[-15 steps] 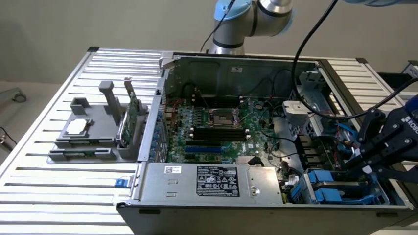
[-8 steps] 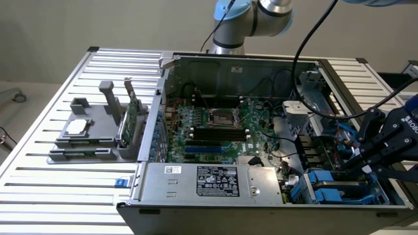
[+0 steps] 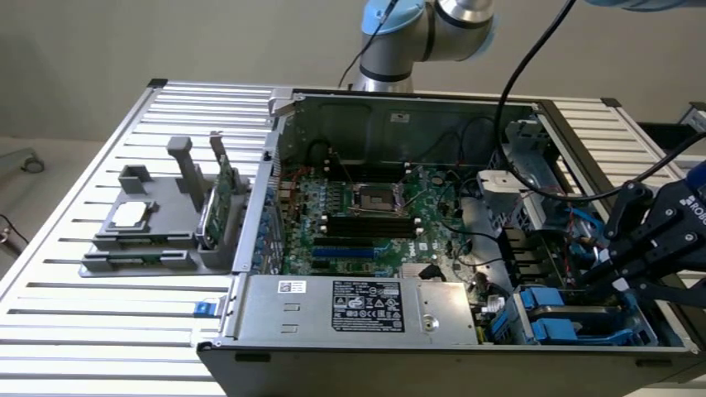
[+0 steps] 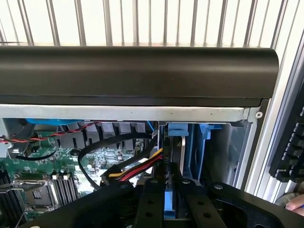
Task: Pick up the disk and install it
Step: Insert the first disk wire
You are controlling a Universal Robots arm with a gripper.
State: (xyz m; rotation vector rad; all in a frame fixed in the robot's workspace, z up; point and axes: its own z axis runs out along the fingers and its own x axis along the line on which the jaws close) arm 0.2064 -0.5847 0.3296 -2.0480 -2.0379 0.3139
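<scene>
1 PC case (image 3: 441, 331), 1 mobo (image 3: 375, 215), 1 PSU (image 3: 353, 310), 1 grey stand (image 3: 155, 223).

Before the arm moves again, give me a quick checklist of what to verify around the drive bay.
1. Gripper closed on the disk by its blue carrier edge: ok.
2. Gripper positioned over the drive bay in the case corner: ok.
3. Disk fully seated in the bay: cannot tell, gripper body blocks it.
4. Red, yellow and black cable bundle well away from the gripper: not ok, it runs close beside.
5. Case flat on the table: ok.
</scene>
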